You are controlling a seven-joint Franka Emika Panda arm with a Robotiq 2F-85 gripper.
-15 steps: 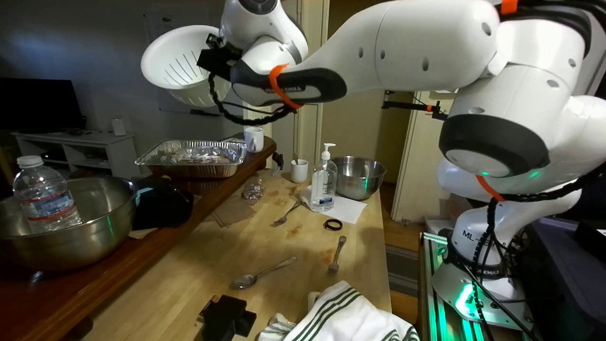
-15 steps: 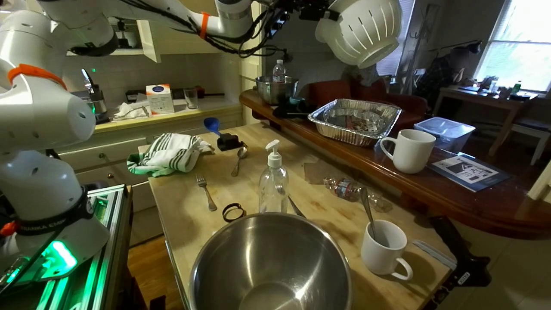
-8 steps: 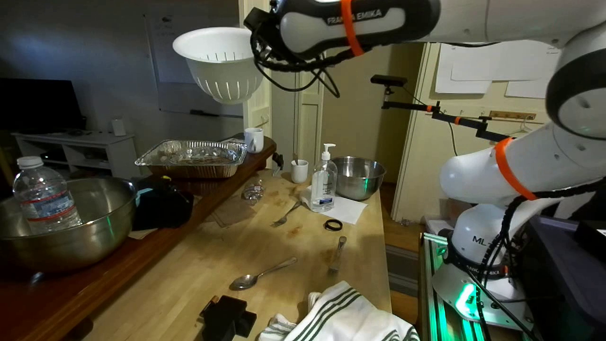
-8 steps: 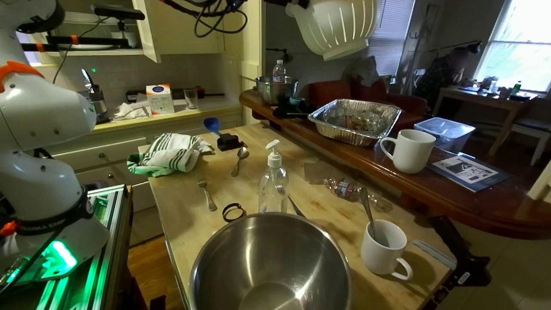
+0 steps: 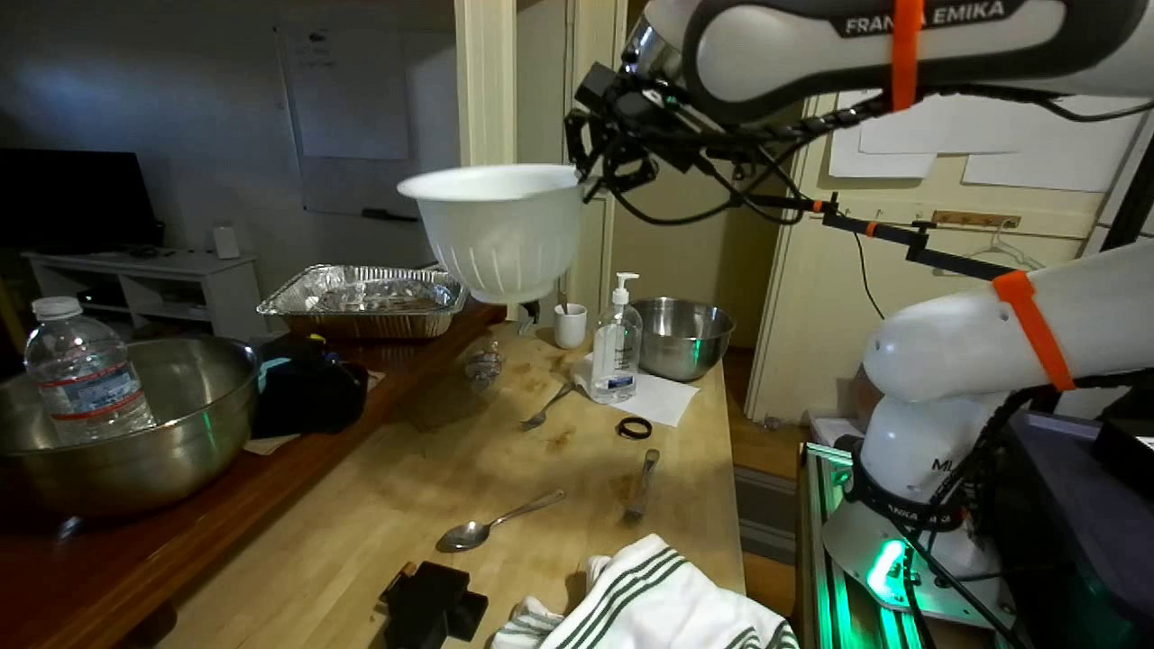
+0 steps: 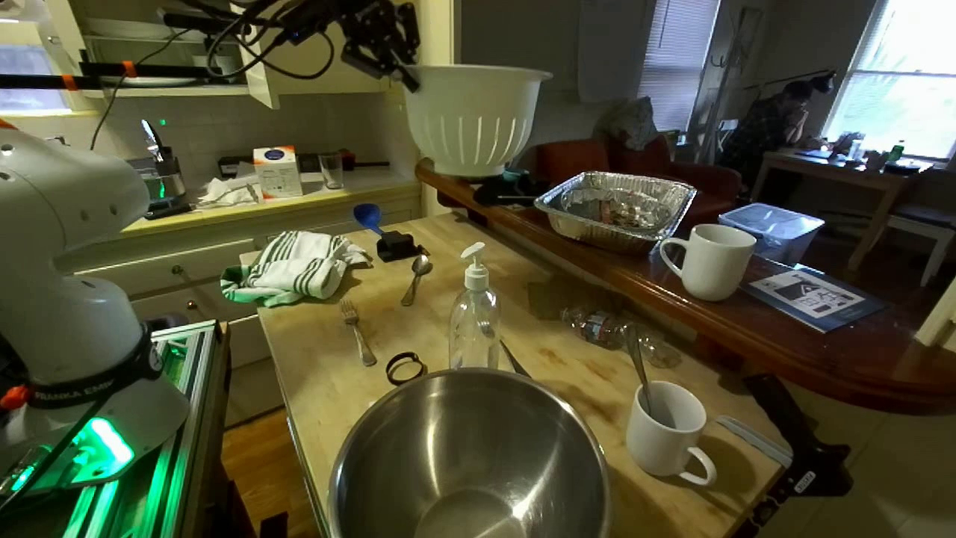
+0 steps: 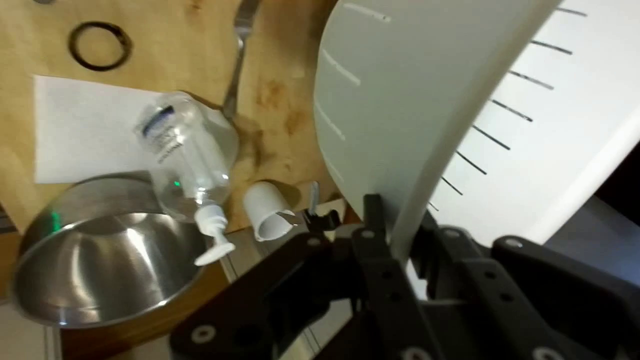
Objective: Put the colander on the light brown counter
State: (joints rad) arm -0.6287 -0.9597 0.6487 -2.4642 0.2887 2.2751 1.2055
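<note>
The white colander (image 5: 491, 239) hangs upright in the air in both exterior views (image 6: 474, 123), its base below and its open rim up. My gripper (image 7: 400, 215) is shut on the colander's rim, one finger outside the wall and one inside. In the wrist view the colander (image 7: 395, 85) fills the upper right. The gripper also shows in an exterior view (image 6: 409, 75) at the colander's side. The light brown counter (image 5: 361, 532) lies below, with a gap under the colander's base. It also shows in the other view's picture (image 6: 314, 351).
On the counter are a pump bottle (image 5: 618, 351), a metal bowl (image 5: 682, 338), a mug (image 6: 665, 430), a spoon (image 5: 469, 535), forks (image 5: 642, 487) and a striped towel (image 5: 658, 599). A foil tray (image 6: 616, 213) sits on the raised reddish-brown strip (image 6: 747, 351).
The colander, held in the gripper, has come lower and swung towards the robot's base. It has turned from tilted to upright. The arm has drawn back.
</note>
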